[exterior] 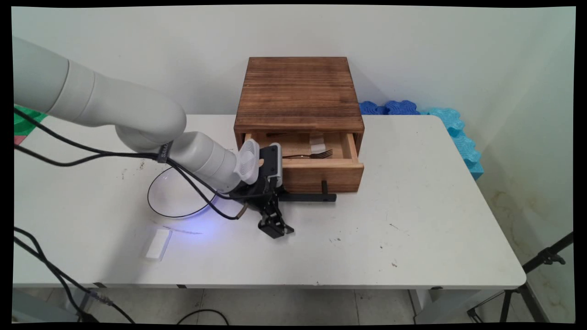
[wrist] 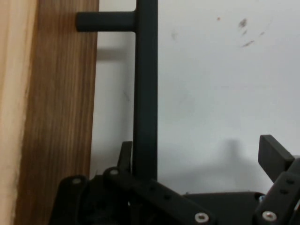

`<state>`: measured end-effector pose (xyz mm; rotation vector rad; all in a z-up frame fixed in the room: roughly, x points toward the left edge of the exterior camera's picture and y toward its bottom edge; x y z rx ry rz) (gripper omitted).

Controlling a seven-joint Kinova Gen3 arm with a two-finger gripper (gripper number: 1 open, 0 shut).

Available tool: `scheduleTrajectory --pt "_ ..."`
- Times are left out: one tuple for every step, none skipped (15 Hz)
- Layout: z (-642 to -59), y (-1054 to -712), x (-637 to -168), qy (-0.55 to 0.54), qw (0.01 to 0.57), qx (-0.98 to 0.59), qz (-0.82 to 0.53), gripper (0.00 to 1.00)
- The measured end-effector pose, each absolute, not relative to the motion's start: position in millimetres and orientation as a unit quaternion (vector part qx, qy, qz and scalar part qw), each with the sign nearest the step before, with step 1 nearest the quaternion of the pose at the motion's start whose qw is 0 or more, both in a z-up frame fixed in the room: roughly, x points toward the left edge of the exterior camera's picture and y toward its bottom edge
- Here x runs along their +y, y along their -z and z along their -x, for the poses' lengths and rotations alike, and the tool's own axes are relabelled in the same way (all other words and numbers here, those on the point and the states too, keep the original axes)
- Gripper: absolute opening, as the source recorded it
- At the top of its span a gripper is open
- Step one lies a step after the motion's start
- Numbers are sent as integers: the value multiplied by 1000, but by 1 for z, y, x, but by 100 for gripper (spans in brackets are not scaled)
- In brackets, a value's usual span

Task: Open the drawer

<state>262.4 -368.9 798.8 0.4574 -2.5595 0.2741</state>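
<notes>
A small white block (exterior: 158, 244) lies nearest, left of the pincer (exterior: 275, 228). The pincer stands released, fingers spread, one just beside the black bar handle (exterior: 308, 197) — rigid, best taken mid-bar. Beyond it, the drawer (exterior: 321, 172) hangs part-open — a fork (exterior: 312, 155) inside.

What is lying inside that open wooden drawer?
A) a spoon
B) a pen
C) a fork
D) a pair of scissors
C: a fork lies in the drawer, tines pointing right, in the main view.
</notes>
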Motion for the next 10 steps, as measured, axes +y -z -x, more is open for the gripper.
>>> scheduleTrajectory --pt "-261 -799 -366 -100 262 -945 -169 100" --pt "-259 -799 -363 -99 263 -945 -168 100" --pt "-258 -800 -361 -98 264 -945 -168 100" --pt "-256 -800 -358 -97 265 -945 -168 100" --pt "-255 -800 -355 -96 266 -945 -167 100" --pt "-253 -801 -352 -95 267 -944 -167 100" --pt "-251 -801 -349 -94 268 -944 -166 100" --pt "-250 -801 -346 -93 269 -944 -166 100" --pt "-248 -801 -344 -92 270 -944 -166 100" --pt "-247 -802 -341 -92 270 -944 -165 100"
